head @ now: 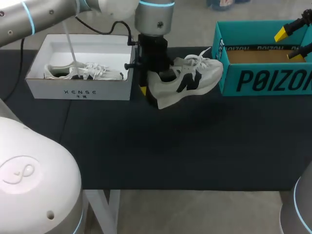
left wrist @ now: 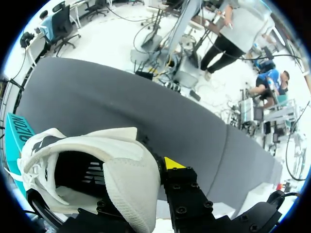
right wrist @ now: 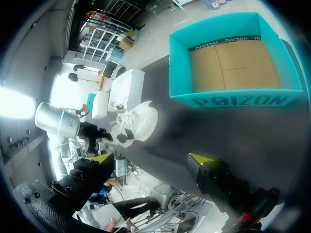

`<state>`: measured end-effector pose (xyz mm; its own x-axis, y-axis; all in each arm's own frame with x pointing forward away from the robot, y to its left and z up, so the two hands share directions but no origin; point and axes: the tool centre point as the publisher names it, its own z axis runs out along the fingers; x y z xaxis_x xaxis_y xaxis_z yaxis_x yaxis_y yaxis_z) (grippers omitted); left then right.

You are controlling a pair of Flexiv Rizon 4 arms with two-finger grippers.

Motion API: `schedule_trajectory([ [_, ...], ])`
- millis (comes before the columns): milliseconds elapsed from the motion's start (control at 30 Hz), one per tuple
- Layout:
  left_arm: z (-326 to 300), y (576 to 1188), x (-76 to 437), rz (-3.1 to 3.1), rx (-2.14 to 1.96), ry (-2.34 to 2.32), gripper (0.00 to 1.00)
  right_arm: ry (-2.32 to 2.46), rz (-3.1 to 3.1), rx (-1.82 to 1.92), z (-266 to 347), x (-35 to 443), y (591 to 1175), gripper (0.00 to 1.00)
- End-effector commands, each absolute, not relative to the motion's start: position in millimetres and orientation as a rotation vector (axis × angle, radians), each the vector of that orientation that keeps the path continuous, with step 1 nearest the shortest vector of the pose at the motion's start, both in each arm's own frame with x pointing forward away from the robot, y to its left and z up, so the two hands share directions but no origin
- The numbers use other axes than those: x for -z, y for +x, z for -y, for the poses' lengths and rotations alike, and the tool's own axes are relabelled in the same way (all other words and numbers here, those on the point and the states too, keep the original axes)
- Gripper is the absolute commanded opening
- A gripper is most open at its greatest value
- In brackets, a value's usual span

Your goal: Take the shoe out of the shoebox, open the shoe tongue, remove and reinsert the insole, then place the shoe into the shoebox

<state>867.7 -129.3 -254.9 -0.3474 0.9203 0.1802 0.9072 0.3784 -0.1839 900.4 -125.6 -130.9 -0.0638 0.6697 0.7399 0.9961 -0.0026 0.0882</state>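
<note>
White and grey, with a dark side emblem, the shoe (head: 187, 80) hung clear of the dark table (head: 161, 146), between the white box (head: 80, 91) and the teal shoebox (head: 263, 80). It was tilted, heel low and toe raised toward the teal shoebox's near corner, with its laces loose. The left gripper (head: 147, 95), reaching down from the left arm, was clamped on the heel. In the left wrist view the heel collar sat between the fingers, with one yellow tip (left wrist: 174, 164) showing just outside it and the other hidden by the shoe. The shoe's opening faced toward that wrist, and its dark lining was visible.

The white box stood on the table beside the left gripper and held a second shoe (head: 83, 73) lying on its side. The right gripper (right wrist: 151, 160) hovered by the teal shoebox with its fingers spread wide and nothing between them. The box's brown cardboard floor lay ahead of it.
</note>
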Motion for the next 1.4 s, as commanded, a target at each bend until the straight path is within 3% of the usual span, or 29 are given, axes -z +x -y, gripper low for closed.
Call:
schedule_trajectory([
  [33, 129.3, 868.2, 252.8, 2.387, -0.073, -1.622, 0.00, -1.720, 1.783, 0.854, 125.7, 131.0, 900.8, 1.00],
  [233, 129.3, 868.2, 252.8, 2.387, -0.073, -1.622, 0.00, -1.720, 1.783, 0.854, 125.7, 131.0, 900.8, 1.00],
  [600, 30.4, 860.8, 236.9, 2.339, 0.074, -1.962, 0.00, -1.720, 1.783, 0.854, 125.7, 131.0, 900.8, 1.00],
  [933, -64.9, 939.1, 226.8, 2.197, 0.094, -2.021, 0.00, -1.720, 1.783, 0.854, 125.7, 131.0, 900.8, 1.00],
  [1400, -132.4, 1046.5, 197.4, 2.096, 0.225, -2.080, 0.00, -1.720, 1.783, 0.854, 125.7, 131.0, 900.8, 1.00],
])
